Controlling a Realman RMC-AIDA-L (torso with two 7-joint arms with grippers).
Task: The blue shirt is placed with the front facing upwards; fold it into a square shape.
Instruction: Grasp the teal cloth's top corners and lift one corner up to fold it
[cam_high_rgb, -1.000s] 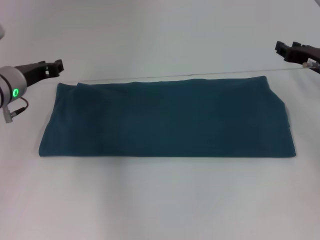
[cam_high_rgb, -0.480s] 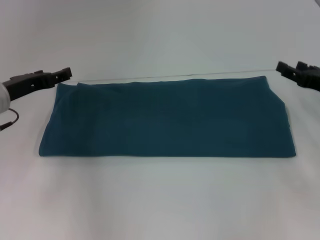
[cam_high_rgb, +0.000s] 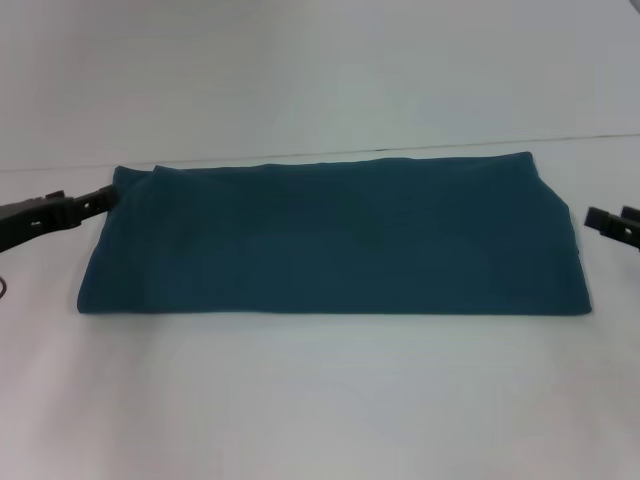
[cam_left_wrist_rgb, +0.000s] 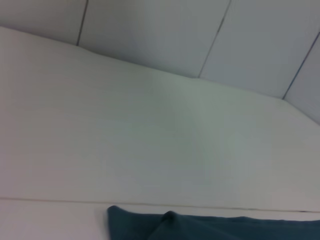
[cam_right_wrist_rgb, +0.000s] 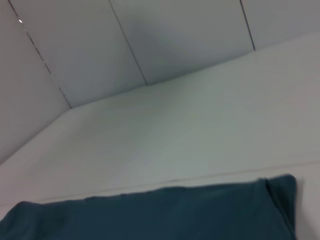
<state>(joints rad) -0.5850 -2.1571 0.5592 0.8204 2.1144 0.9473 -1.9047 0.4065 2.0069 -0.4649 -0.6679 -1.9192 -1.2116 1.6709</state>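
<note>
Already the blue shirt (cam_high_rgb: 335, 237) is lying mid-worktop (cam_high_rgb: 320, 400) as a long folded band. Left end effector (cam_high_rgb: 100, 198) at nine o'clock, right end effector (cam_high_rgb: 598, 220) at three; both are open. Pinching one layer only risks a skewed fold.

Head view looks forward-down over whole worktop (cam_high_rgb: 320, 400); both wrist views sit low, near, facing the wall, sharing the blue shirt's (cam_high_rgb: 335, 235) far edge.

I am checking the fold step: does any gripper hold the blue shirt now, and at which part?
No, neither gripper holds it. The left gripper is at the blue shirt's far left corner; the right gripper is apart from its right edge.
</note>
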